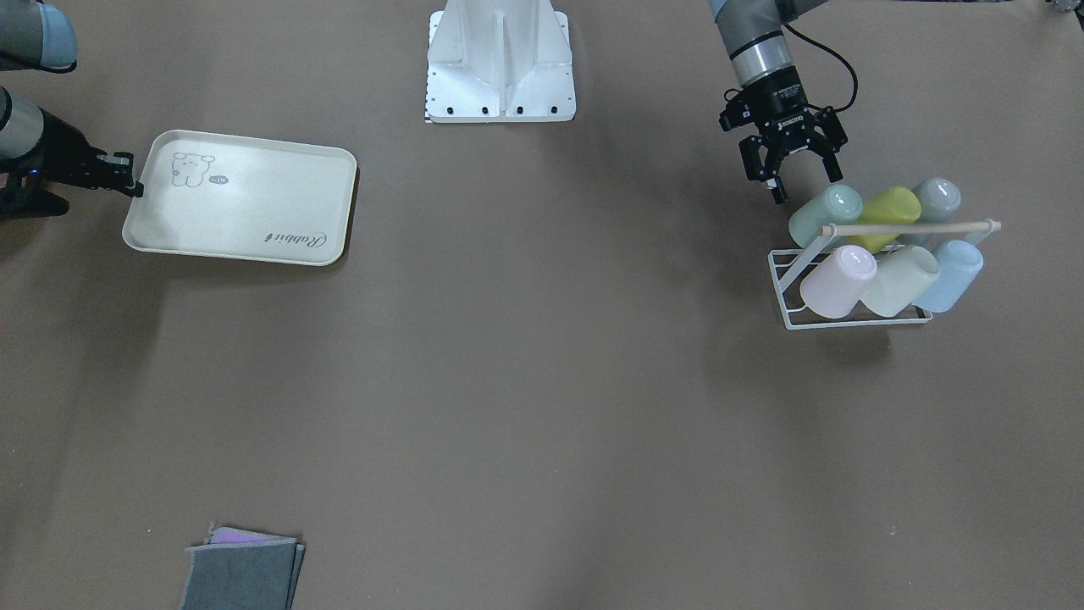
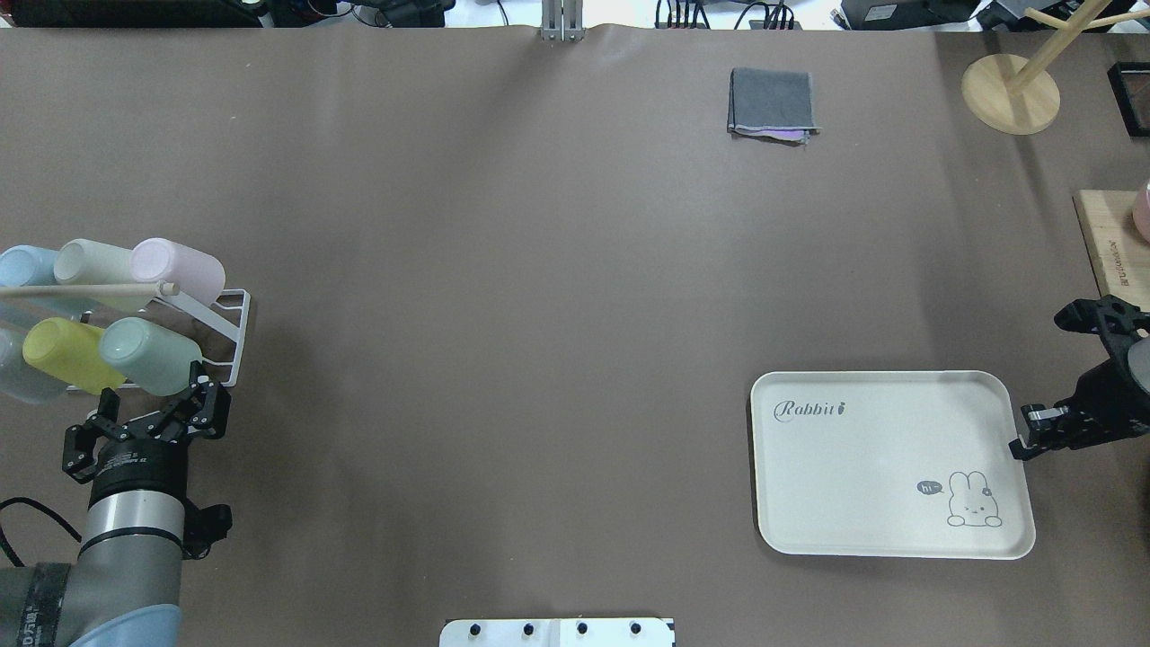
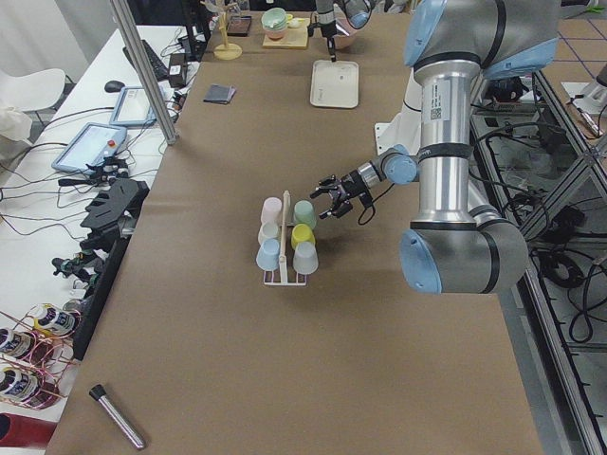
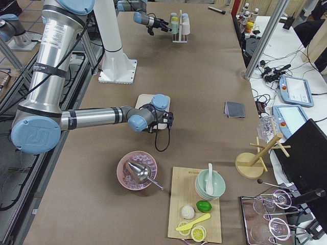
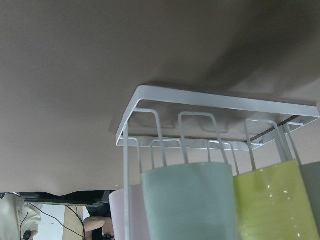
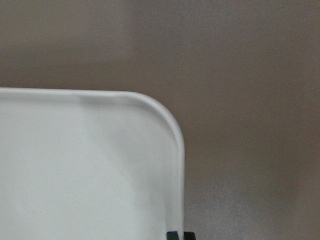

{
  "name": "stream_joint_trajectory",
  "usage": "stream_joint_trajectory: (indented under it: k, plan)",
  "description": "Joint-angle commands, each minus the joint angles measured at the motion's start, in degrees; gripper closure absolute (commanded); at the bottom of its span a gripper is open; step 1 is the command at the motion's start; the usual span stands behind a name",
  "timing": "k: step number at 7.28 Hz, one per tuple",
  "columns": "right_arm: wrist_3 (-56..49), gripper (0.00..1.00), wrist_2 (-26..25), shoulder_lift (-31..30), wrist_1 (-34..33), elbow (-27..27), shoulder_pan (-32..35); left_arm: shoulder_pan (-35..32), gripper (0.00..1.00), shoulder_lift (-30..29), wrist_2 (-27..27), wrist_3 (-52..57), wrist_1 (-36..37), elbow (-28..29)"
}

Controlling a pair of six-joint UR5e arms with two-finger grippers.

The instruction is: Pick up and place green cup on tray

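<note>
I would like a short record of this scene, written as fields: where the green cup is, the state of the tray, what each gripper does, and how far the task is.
green cup: tilted on the white wire rack, end place of the row nearer the robot, beside the yellow-green cup
tray: gripped end held up off the table, nothing on it
left gripper: open, close to the green cup, apparently not touching
right gripper: shut on the tray's short rim
task: cup not yet grasped

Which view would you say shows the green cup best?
Exterior front-facing: the green cup shows nearly whole, tilted on the rack beside the left gripper. Overhead comes close; the left wrist view crops it; side views show it small.
</note>
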Motion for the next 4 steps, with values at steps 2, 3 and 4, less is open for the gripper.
stream_joint_trajectory:
  k: [2, 3, 4]
  plan:
    - [-1.64, 1.00, 4.95, -0.30, 0.23, -0.09, 3.85, 0.07, 0.02, 0.97, 0.28, -1.81, -0.09, 0.46]
    - [-1.64, 1.00, 5.40, -0.30, 0.23, -0.09, 4.20, -0.02, 0.02, 0.97, 0.72, -1.99, 0.17, 0.64]
    - [-1.81, 1.00, 5.58, -0.21, 0.23, -0.09, 4.47, -0.11, 0.02, 0.97, 0.90, -2.08, 0.00, 1.68]
